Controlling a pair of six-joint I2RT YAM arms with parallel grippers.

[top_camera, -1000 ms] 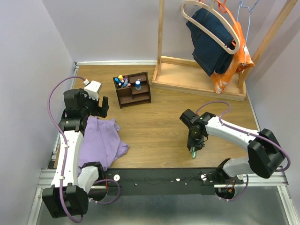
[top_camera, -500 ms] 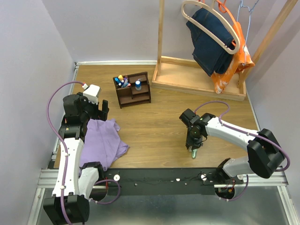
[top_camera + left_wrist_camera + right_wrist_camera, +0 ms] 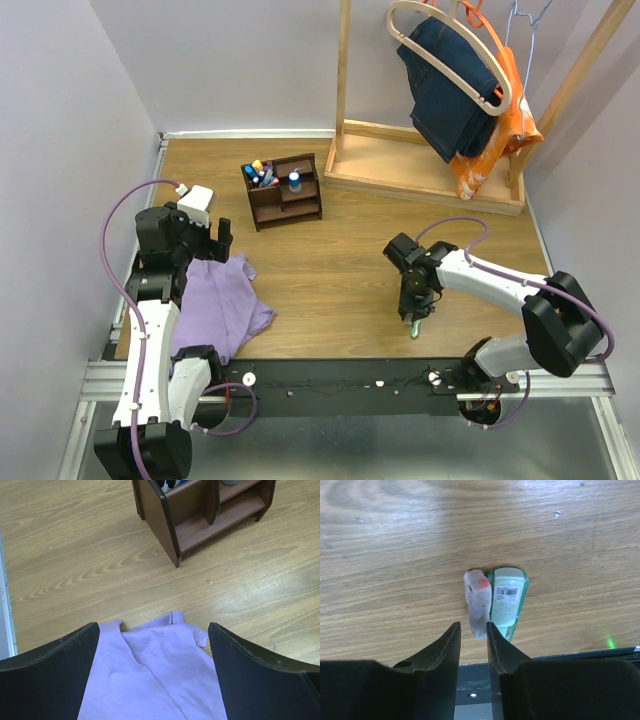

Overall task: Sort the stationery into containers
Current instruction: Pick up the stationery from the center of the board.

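My right gripper (image 3: 474, 630) hangs over the pale green piece (image 3: 507, 605) and a whitish block (image 3: 478, 604), which lie touching at the table's (image 3: 395, 555) near edge, well apart from the organiser (image 3: 285, 190). The jaws are nearly together at the block's end (gripping or not, I cannot tell). Both look light and stiff, so I'd pinch across the narrow sides. My left gripper (image 3: 152, 645) is spread wide.

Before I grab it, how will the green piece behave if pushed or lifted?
The green piece looks small, flat-sided and rigid, so it is probably light and unlikely to roll. Its smooth, plastic-looking shell may be slippery. It lies against the white piece, so a sideways push would likely shift both.
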